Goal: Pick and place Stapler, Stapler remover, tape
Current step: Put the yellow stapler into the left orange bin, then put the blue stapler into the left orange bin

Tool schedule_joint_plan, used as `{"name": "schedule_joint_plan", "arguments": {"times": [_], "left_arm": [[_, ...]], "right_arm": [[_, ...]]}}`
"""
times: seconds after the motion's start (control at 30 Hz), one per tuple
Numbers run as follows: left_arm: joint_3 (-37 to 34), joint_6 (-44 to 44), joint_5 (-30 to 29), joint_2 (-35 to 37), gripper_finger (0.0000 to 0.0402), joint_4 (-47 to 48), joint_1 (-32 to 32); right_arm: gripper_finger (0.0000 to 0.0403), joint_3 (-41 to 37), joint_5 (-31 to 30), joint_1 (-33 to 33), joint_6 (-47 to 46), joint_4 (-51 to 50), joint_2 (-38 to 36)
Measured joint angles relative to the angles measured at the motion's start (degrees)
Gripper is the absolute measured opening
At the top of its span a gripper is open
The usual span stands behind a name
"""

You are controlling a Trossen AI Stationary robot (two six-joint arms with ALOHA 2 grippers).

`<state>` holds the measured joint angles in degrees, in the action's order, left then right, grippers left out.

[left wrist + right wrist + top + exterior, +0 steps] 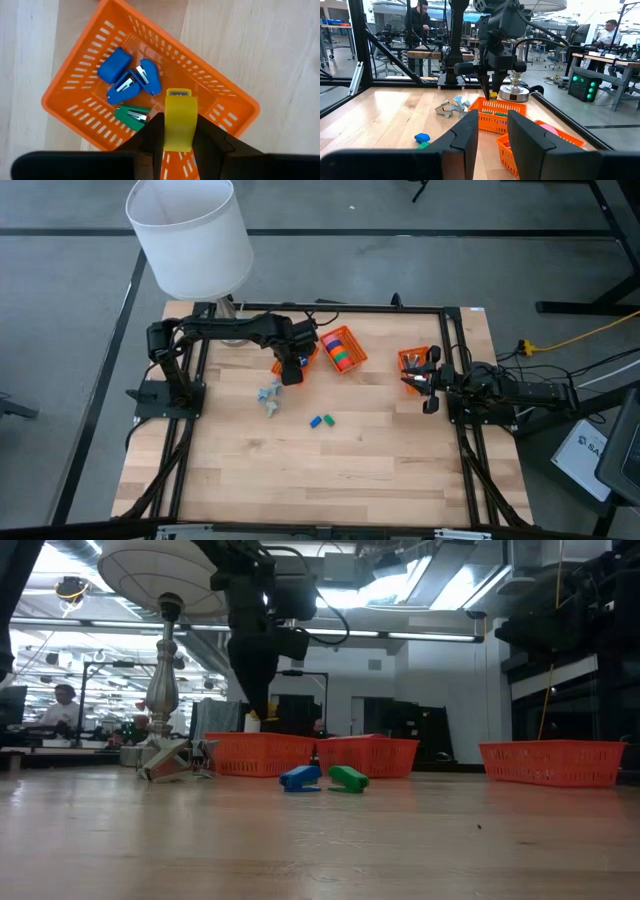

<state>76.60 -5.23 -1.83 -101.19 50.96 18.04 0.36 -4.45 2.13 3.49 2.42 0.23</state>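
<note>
Directly beneath the left gripper point(179, 131), an orange basket point(82, 77) holds three small blue staplers point(129, 79) and a green one point(131, 115), while the gripper's two dark fingers point(212, 137) clamp a yellow stapler point(180, 119) that hangs above the basket's near end. Seen from overhead, the left gripper point(292, 365) hovers over that basket point(281, 366) at the back of the wooden table point(330, 465); just to its right sits a second orange basket point(356, 350) filled with the tape rolls point(338, 347) in red, pink, orange and green. On the near side of the gripper and a little to its left, a cluster of grey staple removers point(269, 396) lies on the bare wood, and farther toward the front a loose blue stapler point(315, 421) and a loose green stapler point(327, 419) rest side by side. At the table's right edge, the right gripper point(430, 390) waits beside a third orange basket point(412, 362), its fingers point(468, 135) parted with nothing between them. A white lampshade point(190, 232) on a metal stand rises behind the left arm. Beyond the table, people sit and stand at workbenches point(422, 20).
</note>
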Motion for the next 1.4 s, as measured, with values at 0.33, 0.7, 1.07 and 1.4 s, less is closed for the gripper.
{"name": "schedule_joint_plan", "arguments": {"times": [0.33, 0.7, 1.07, 1.4], "left_arm": [[0.00, 0.00, -0.03, 0.00, 0.0078, -0.11, -0.33], [0.02, 2.95, -0.85, 0.00, 0.0083, -0.22, -1.95], [0.02, 4.50, -3.23, 0.00, 0.0102, -0.20, -1.95], [0.02, 4.63, -3.22, 0.00, 0.0106, -0.22, -2.68]], "right_arm": [[0.0108, 0.00, 0.00, -0.02, 0.02, 0.00, 0.02], [0.0108, 0.00, 0.00, -0.01, 0.01, 0.00, 0.00], [0.0108, 0.00, 0.00, -0.02, 0.02, 0.00, 0.00], [0.0108, 0.00, 0.01, 0.00, 0.00, 0.00, 0.02]]}}
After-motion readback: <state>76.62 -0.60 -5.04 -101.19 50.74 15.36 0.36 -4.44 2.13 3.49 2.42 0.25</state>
